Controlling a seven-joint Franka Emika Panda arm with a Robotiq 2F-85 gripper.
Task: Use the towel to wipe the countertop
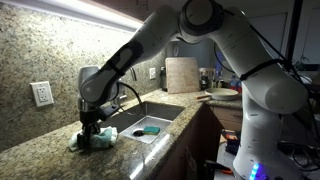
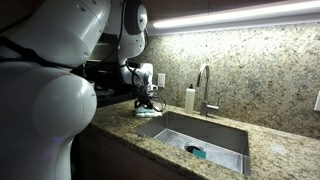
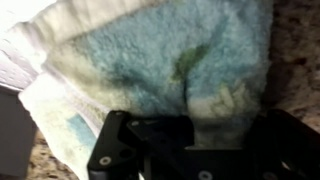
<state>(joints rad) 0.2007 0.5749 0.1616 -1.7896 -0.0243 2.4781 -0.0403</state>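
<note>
A light blue and white towel [image 1: 97, 141] lies bunched on the granite countertop [image 1: 50, 150] just beside the sink, and shows in both exterior views [image 2: 149, 110]. My gripper [image 1: 91, 127] points straight down onto it [image 2: 146, 98]. In the wrist view the towel [image 3: 160, 50] fills much of the picture. My gripper [image 3: 225, 118] has its dark fingers pressed into the towel, with a fold of cloth between them. The fingertips themselves are buried in the cloth.
The steel sink [image 1: 128, 117] lies right next to the towel, with a teal sponge [image 2: 197, 152] in its basin. A faucet [image 2: 206, 88] and a soap bottle [image 2: 189, 98] stand behind it. The granite backsplash with an outlet [image 1: 42, 94] is close behind the arm. A cutting board [image 1: 181, 75] leans farther along.
</note>
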